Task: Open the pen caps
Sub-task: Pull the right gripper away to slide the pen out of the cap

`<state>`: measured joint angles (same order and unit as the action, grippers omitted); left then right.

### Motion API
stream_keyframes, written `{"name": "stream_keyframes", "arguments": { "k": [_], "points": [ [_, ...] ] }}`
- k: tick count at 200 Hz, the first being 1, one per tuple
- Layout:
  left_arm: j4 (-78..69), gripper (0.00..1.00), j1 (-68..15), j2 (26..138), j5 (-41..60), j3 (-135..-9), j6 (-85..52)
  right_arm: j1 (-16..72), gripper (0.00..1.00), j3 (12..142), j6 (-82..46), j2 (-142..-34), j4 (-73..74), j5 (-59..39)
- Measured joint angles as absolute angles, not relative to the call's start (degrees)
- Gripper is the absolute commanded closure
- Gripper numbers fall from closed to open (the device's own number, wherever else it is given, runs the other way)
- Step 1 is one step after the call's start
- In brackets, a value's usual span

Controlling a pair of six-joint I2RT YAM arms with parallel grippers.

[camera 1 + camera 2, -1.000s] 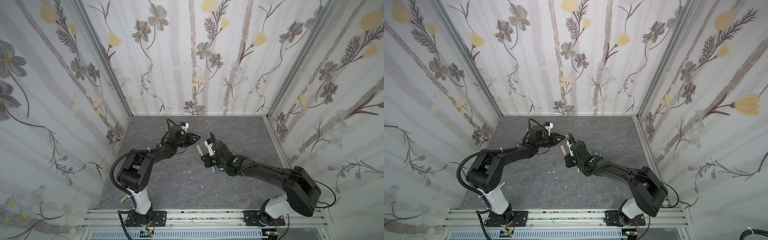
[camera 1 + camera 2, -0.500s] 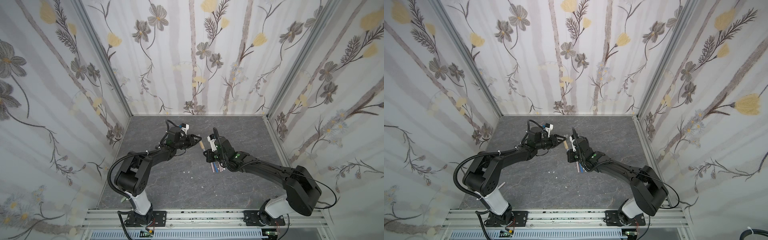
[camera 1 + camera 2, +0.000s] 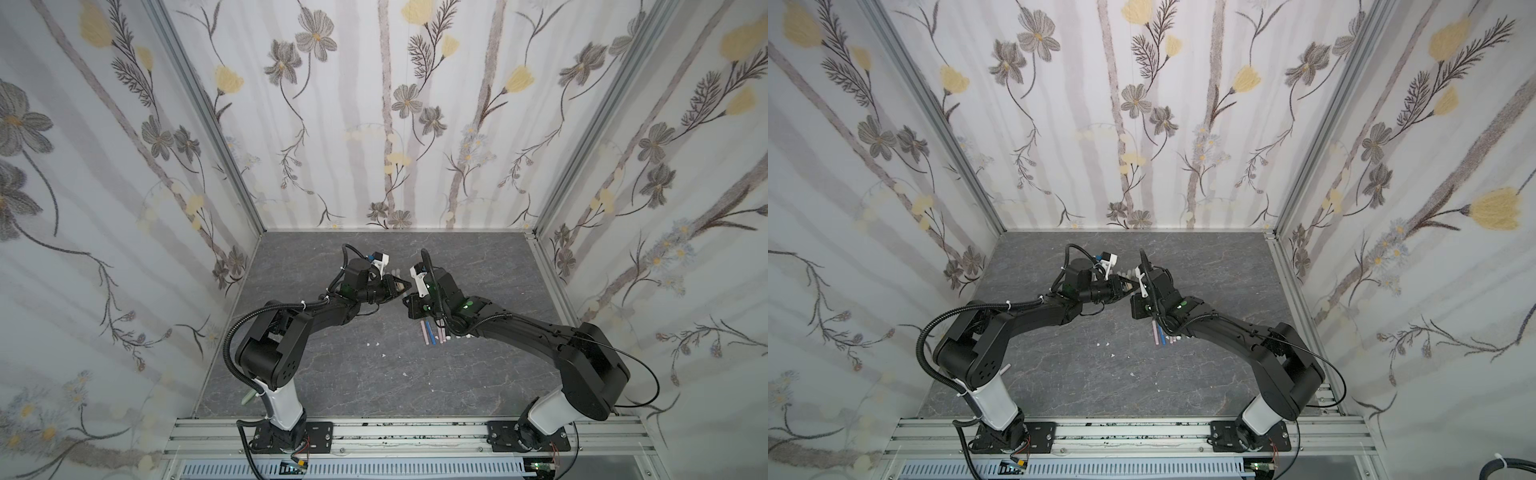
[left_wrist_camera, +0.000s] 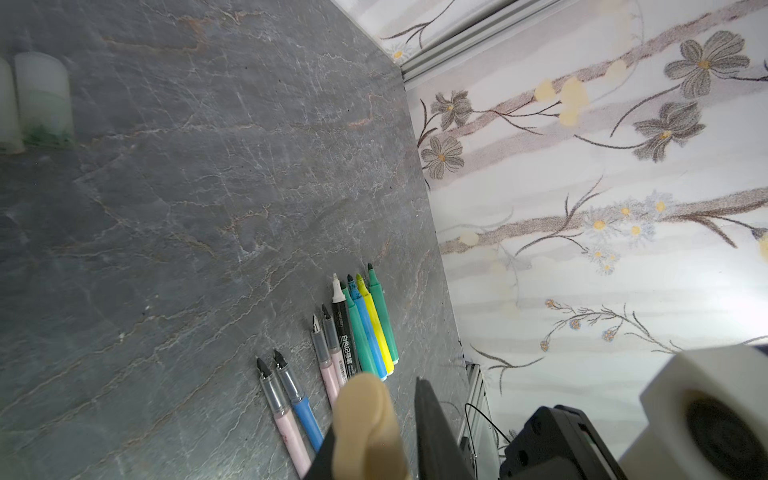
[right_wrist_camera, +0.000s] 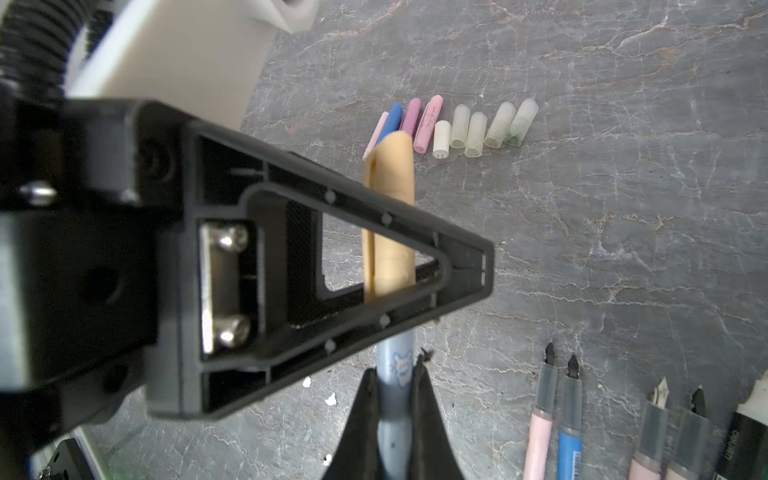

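Note:
A pen with a pale blue-grey barrel [image 5: 395, 374] is held above the table in my right gripper [image 5: 397, 370], which is shut on it. Its tan pen cap [image 5: 388, 249] [image 4: 365, 419] sits between the jaws of my left gripper [image 4: 386, 399], which is shut on it. In both top views the two grippers meet mid-table [image 3: 402, 287] [image 3: 1133, 286]. Several loose pen caps [image 5: 476, 133] lie in a row: translucent, one white [image 5: 441, 139], pink and blue. Several uncapped pens [image 4: 357, 332] [image 3: 430, 332] lie side by side under the right arm.
Small white specks [image 3: 372, 344] dot the grey stone table [image 3: 353, 374]. Flowered walls close in three sides, and an aluminium rail [image 3: 374, 432] runs along the front. The loose caps [image 3: 395, 273] lie just behind the two grippers.
The right gripper carried the pen up and toward the back. The left gripper came in from the left, its jaws wide, and has closed round the tan cap.

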<state>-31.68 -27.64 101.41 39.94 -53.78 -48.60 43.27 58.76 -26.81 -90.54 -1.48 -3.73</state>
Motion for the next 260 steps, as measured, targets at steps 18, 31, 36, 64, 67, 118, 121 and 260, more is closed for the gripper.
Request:
{"name": "stream_keyframes", "arguments": {
  "k": [18, 31, 36, 64, 67, 118, 121, 260],
  "points": [
    [-31.9, 0.86, -27.59, 101.36, 40.27, -53.98, -48.84, 43.22, 1.0, 58.78, -26.5, -90.72, -1.5, -3.7],
    [-31.83, 0.81, -27.51, 101.3, 40.14, -54.0, -48.75, 43.2, 1.0, 58.78, -26.48, -90.72, -1.43, -3.73],
    [-31.73, 0.79, -27.42, 101.25, 40.1, -54.0, -48.36, 43.22, 1.0, 58.78, -26.48, -90.72, -1.34, -3.73],
    [-31.38, 0.76, -26.89, 101.03, 39.2, -54.24, -47.55, 43.2, 1.0, 58.24, -26.48, -90.48, -1.58, -3.7],
    [-31.35, 0.76, -26.85, 101.03, 39.18, -54.3, -47.53, 43.2, 1.0, 58.15, -26.48, -90.41, -1.56, -3.7],
    [-31.22, 0.74, -26.52, 100.99, 39.05, -54.59, -47.33, 43.16, 1.0, 58.04, -26.46, -90.15, -1.67, -3.49],
    [-31.22, 0.73, -26.52, 100.99, 39.05, -54.59, -47.33, 43.13, 1.0, 58.04, -26.48, -90.15, -1.67, -3.46],
    [-31.62, 0.99, -27.0, 101.21, 40.23, -54.59, -48.05, 42.52, 1.0, 58.63, -26.46, -90.39, -1.74, -1.96]
  ]
}}
